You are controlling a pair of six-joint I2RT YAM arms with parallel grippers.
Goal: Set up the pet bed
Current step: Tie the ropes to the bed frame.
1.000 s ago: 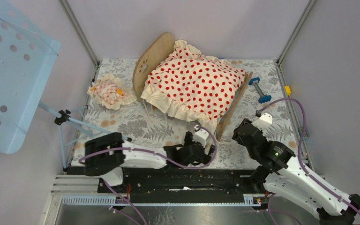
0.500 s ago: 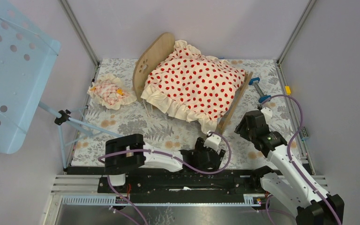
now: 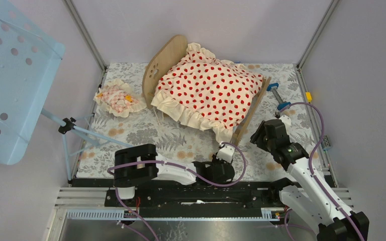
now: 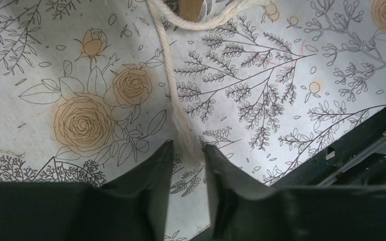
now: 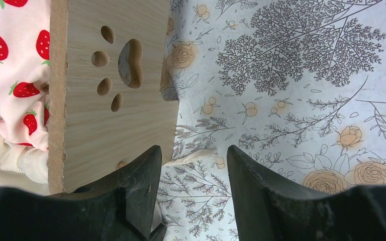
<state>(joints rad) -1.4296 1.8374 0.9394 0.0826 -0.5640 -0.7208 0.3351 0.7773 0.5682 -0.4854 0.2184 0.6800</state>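
The pet bed stands toward the far edge of the floral-covered desk, its rounded headboard facing the far left corner. A red-dotted ruffled blanket is spread across it, hiding any mattress. The footboard, cut with a paw print, leans outward on the side nearer the right edge rather than standing square. A cream cord trails from under the bed toward the near edge. Its frayed end lies between the narrowed jaws of the left pincer; whether they are pinching it cannot be told. The right pincer is open and holds nothing, poised just beside the footboard's lower corner. A small pink pillow lies by the left edge, off the bed. The job looks partly done: the blanket is on, while the footboard apparently needs squaring, the cord securing and the pillow placing.
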